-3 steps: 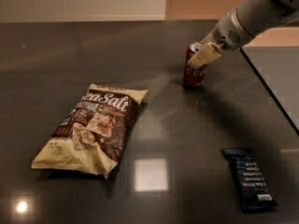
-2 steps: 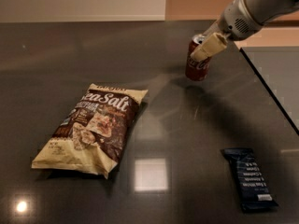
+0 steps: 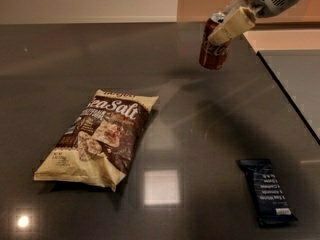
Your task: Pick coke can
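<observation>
The coke can (image 3: 214, 48) is a small dark-red can with white script and a silver top. It hangs tilted in the air above the dark table (image 3: 200, 134) at the upper right. My gripper (image 3: 226, 30) comes in from the top right corner and is shut on the can's upper part. One pale finger (image 3: 233, 25) lies across the can's front. The other finger is hidden behind the can.
A large Sea Salt chip bag (image 3: 100, 136) lies flat at the left centre. A dark blue snack bar (image 3: 267, 191) lies at the lower right. The table's right edge (image 3: 290, 96) runs diagonally, with a lower surface beyond it.
The gripper has lifted the coke can off the table; the can now hangs higher and slightly right of where it stood.
</observation>
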`<action>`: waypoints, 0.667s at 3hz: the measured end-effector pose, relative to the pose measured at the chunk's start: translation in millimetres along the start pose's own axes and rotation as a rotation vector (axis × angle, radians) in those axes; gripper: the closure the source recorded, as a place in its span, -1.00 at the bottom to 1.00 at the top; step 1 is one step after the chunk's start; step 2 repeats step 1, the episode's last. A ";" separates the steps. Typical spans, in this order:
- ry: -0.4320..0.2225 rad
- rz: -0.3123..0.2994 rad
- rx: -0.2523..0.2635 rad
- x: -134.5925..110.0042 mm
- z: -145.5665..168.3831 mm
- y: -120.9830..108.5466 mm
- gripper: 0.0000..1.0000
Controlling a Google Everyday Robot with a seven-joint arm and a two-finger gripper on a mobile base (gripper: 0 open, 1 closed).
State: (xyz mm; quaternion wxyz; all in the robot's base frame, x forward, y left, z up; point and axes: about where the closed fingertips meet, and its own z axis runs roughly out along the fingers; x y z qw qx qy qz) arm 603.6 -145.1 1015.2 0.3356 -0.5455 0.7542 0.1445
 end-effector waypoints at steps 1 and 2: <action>0.000 0.000 0.000 0.0 0.1 0.0 1.00; 0.000 0.000 0.000 0.0 0.1 0.0 1.00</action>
